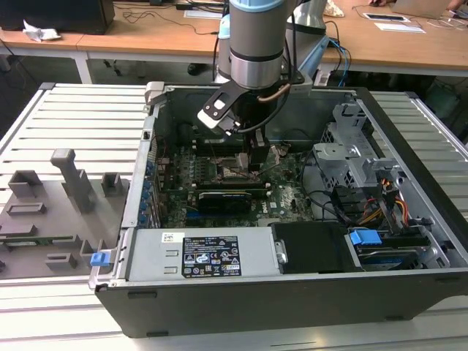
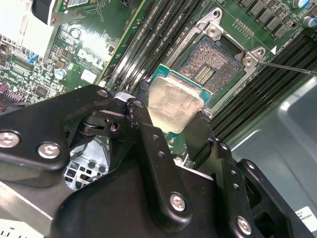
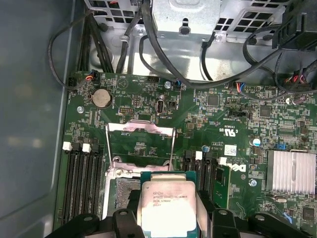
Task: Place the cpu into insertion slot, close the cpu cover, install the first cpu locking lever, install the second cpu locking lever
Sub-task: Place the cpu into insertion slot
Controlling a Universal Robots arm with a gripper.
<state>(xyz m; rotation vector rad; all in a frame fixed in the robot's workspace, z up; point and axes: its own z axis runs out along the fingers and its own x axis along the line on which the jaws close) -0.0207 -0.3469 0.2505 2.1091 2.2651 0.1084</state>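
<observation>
My gripper [image 2: 171,124] is shut on the cpu [image 2: 176,105], a silver-topped square chip with a green edge. One black finger [image 2: 141,119] presses each side of it. In both wrist views the chip hangs tilted just above one edge of the insertion slot [image 2: 210,69], and the socket's contact field is bare. In the first wrist view the cpu [image 3: 168,206] partly hides the insertion slot [image 3: 121,191]. The cpu cover [image 3: 141,128] stands swung open beyond it. A thin locking lever [image 2: 287,67] sticks out beside the socket. In the exterior view the gripper [image 1: 256,159] reaches down into the open computer case.
Memory slots [image 3: 81,181] flank the socket on both sides. A long black expansion card [image 1: 223,197] lies close by, with the power supply [image 1: 208,256] along the case's front wall. Drive cage [image 1: 358,150] and cables fill the exterior view's right. A grey fixture tray [image 1: 51,212] sits outside.
</observation>
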